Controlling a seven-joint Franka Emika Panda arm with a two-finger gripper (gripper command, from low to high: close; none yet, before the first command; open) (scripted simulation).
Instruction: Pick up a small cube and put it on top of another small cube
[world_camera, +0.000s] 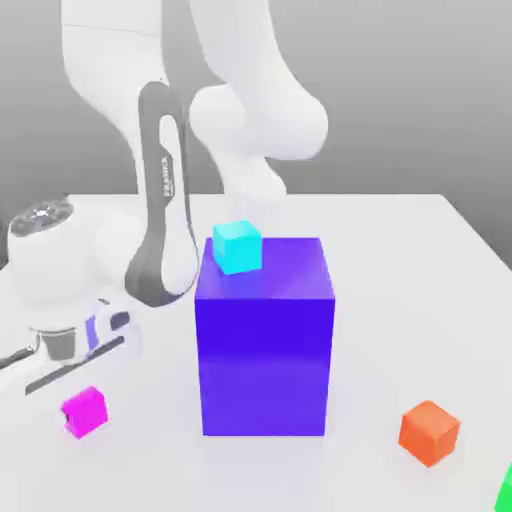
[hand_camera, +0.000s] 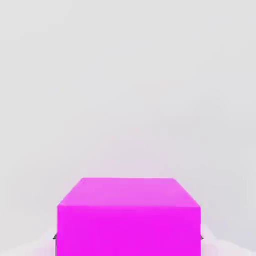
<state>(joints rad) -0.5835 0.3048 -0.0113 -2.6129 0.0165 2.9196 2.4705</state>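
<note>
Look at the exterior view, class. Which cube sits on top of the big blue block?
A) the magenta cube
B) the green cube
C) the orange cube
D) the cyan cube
D: the cyan cube rests on the upper face of the big blue block, while the orange cube is down on the table.

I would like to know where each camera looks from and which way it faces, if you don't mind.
Exterior view: off the arm, facing the table and big blue block; the white arm and gripper show.
Hand view: on the hand, facing the magenta cube; dark fingertip edges flank it.
Shared: magenta cube, pale tabletop.
</note>
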